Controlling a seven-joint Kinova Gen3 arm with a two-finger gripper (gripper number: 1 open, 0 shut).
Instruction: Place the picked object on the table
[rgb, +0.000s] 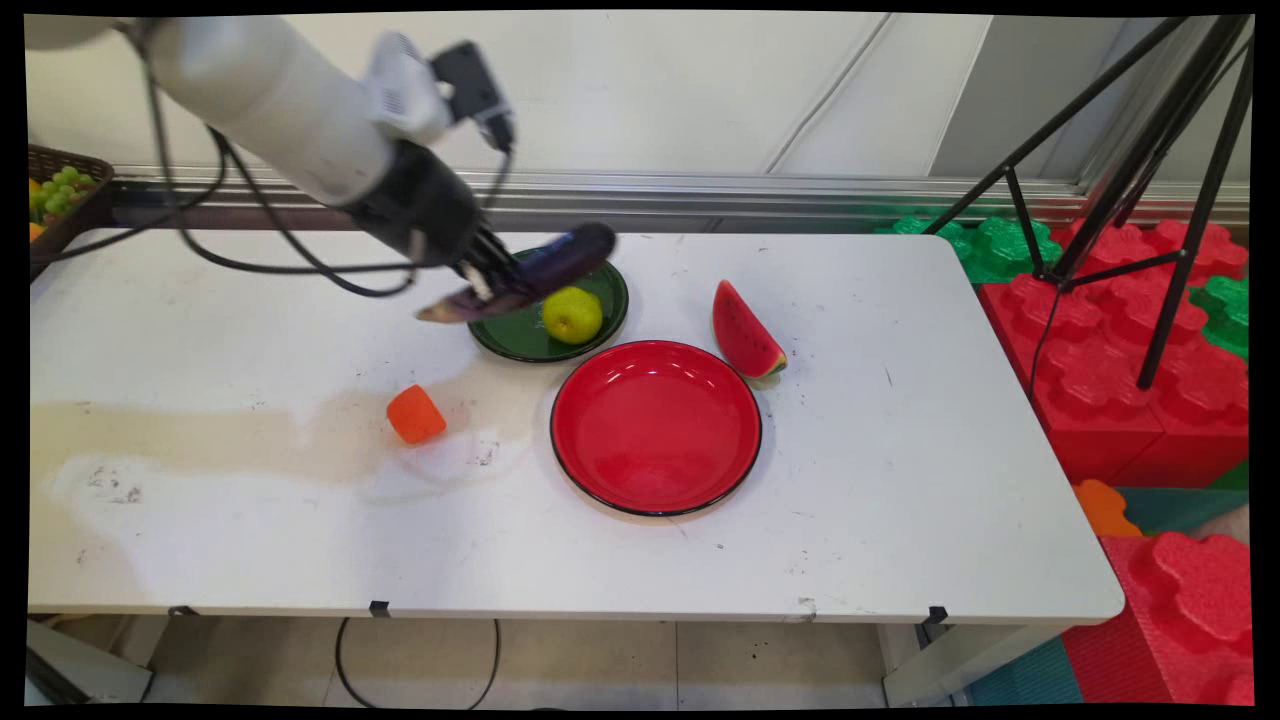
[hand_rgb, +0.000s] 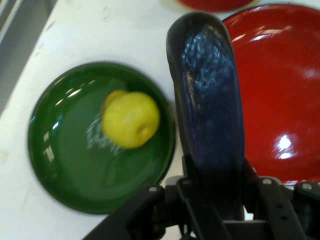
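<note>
Purple eggplant (rgb: 530, 275) clamped in your end effector (rgb: 487, 275), held off bench (rgb: 900, 480) above green plate (rgb: 500, 335), upper centre of frame; yellow pear (rgb: 572, 315) on that plate; red plate (rgb: 655, 427) holds nothing.

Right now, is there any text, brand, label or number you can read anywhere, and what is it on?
None: no readable text in either view.
The eggplant in the gripper, the green plate, the pear, the red plate, the watermelon slice and the orange piece carry no lettering.
</note>
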